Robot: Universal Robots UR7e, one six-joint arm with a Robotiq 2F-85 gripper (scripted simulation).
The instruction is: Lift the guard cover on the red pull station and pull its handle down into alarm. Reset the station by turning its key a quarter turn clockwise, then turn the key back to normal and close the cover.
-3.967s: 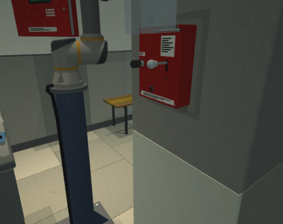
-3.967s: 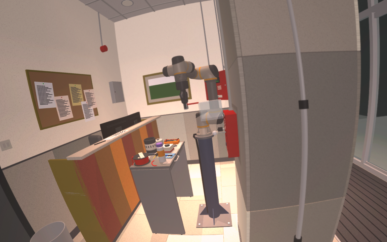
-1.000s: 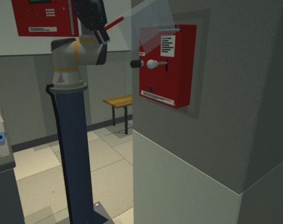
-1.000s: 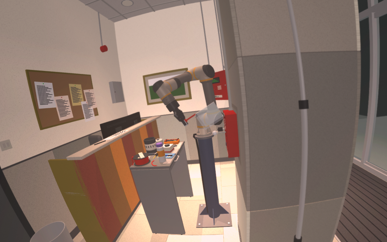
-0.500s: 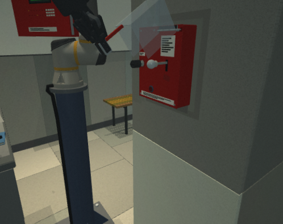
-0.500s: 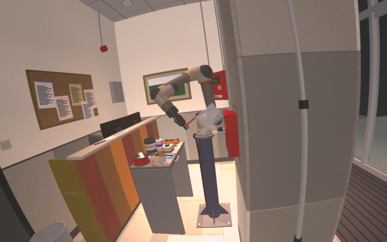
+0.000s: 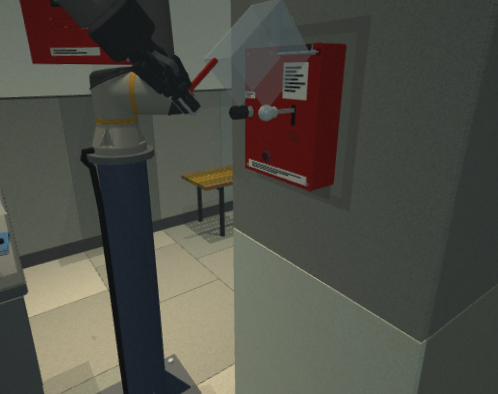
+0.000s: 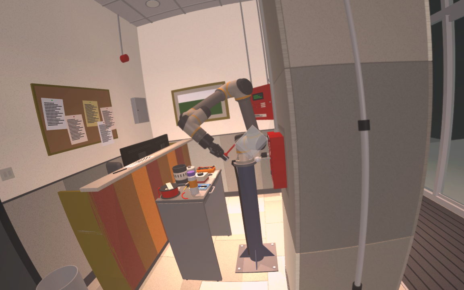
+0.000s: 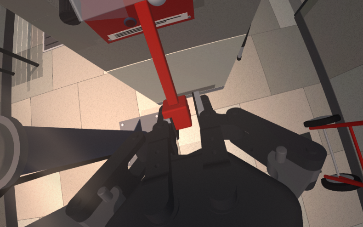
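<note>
The red pull station (image 7: 297, 114) (image 8: 277, 160) hangs on the grey pillar, with its clear guard cover (image 7: 258, 55) (image 8: 250, 139) swung partway up from the top hinge. A red tab arm (image 7: 204, 74) (image 9: 160, 59) sticks out from the cover's free edge, and my gripper (image 7: 188, 100) (image 8: 223, 155) (image 9: 184, 113) is open around its end block, out to the left of the station. The white-knobbed handle (image 7: 268, 112) and the black key knob (image 7: 240, 111) are uncovered on the station's face.
The grey pillar (image 7: 376, 225) fills the right side. My own blue pedestal (image 7: 128, 270) stands just left of it. A small bench (image 7: 211, 180) sits behind, a grey cabinet with tools (image 8: 190, 212) stands by the striped counter, and a red hand truck (image 9: 343, 152) is on the floor.
</note>
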